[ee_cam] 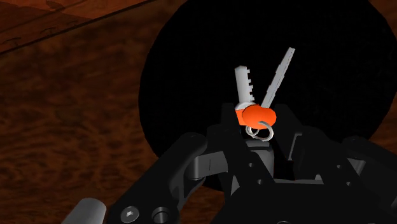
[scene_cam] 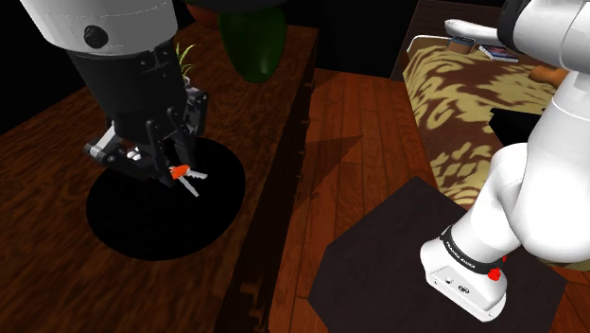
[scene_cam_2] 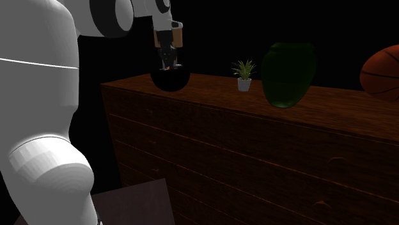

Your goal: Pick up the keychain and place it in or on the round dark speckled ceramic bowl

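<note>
The keychain has an orange-red head, a small ring and two grey keys fanning out from it. My black gripper is shut on that head, with the keys sticking out past the fingertips. In the shoulder view the gripper holds the keychain just over the round black bowl, which sits on the dark wooden dresser top. The second exterior view shows the gripper pointing down over the bowl, with a red speck of the keychain at its tip. From the wrist, the bowl lies right behind the keys.
A green vase and a small potted plant stand farther along the dresser, with a basketball beyond them. The dresser edge drops to a wooden floor. A bed with a patterned cover lies past my stand.
</note>
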You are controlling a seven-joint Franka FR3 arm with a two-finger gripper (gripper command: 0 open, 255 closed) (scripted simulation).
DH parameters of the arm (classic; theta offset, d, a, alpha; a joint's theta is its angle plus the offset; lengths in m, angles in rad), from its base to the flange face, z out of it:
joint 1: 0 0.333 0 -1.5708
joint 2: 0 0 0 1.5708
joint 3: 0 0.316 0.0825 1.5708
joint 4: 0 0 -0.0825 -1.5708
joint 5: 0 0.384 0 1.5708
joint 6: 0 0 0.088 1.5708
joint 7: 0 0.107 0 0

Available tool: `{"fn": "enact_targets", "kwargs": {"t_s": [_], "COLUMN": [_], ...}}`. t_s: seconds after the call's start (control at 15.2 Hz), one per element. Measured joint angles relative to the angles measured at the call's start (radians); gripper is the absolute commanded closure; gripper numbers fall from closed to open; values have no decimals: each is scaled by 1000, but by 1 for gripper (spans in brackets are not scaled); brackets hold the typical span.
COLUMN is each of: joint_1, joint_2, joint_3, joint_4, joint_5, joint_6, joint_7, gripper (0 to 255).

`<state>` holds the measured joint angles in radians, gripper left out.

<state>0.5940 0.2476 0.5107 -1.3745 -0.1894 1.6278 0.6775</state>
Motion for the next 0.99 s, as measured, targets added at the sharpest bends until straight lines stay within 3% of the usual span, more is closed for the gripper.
{"fn": "enact_targets", "kwargs": {"t_s": [0.53,0.59,0.99], "joint_1": [-4,-4,-4], "joint_2": [-6,-6,-6], "joint_3": [-1,-1,-1], "joint_4": [-39,-39,-39], "joint_5": [3,3,3], "joint_6": [33,33,33], "joint_7": [2,2,2], "gripper": [255,0,0]}}
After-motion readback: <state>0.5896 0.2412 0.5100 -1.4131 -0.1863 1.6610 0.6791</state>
